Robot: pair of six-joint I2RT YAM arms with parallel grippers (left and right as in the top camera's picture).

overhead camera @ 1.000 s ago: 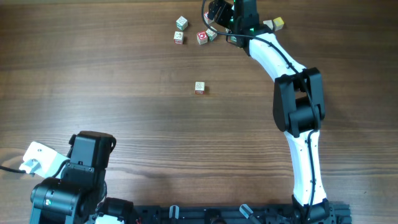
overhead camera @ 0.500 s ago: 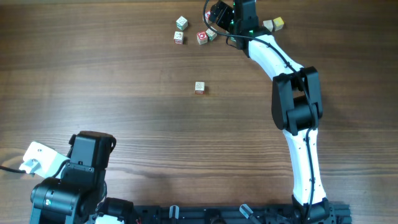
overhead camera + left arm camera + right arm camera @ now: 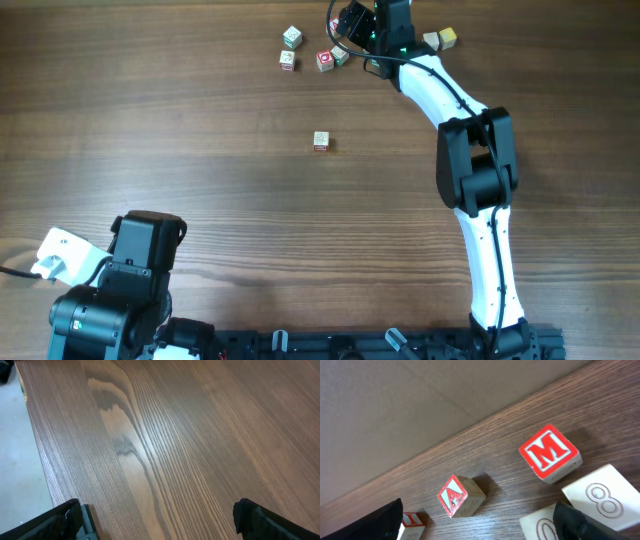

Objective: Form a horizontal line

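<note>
Small wooden letter cubes lie scattered at the table's far edge; the horizontal line is out of view. In the right wrist view a red M cube (image 3: 550, 452), a tilted red A cube (image 3: 460, 496) and a red I cube (image 3: 412, 522) lie ahead. Two pale cubes marked 8 (image 3: 602, 497) and 0 (image 3: 542, 525) sit by the right finger. My right gripper (image 3: 479, 521) is open and low over them, holding nothing; overhead it is the right gripper (image 3: 348, 22). One cube (image 3: 320, 141) sits alone mid-table. My left gripper (image 3: 157, 517) is open over bare wood.
Two more cubes (image 3: 440, 39) lie to the right of the right wrist, and two others (image 3: 289, 48) to the left of the cluster. The table's left edge (image 3: 35, 450) runs close to the left gripper, whose arm base (image 3: 120, 290) fills the near left corner.
The right arm's elbow has edged slightly left and its jaws have narrowed a touch. The cubes and the left arm have not moved.
</note>
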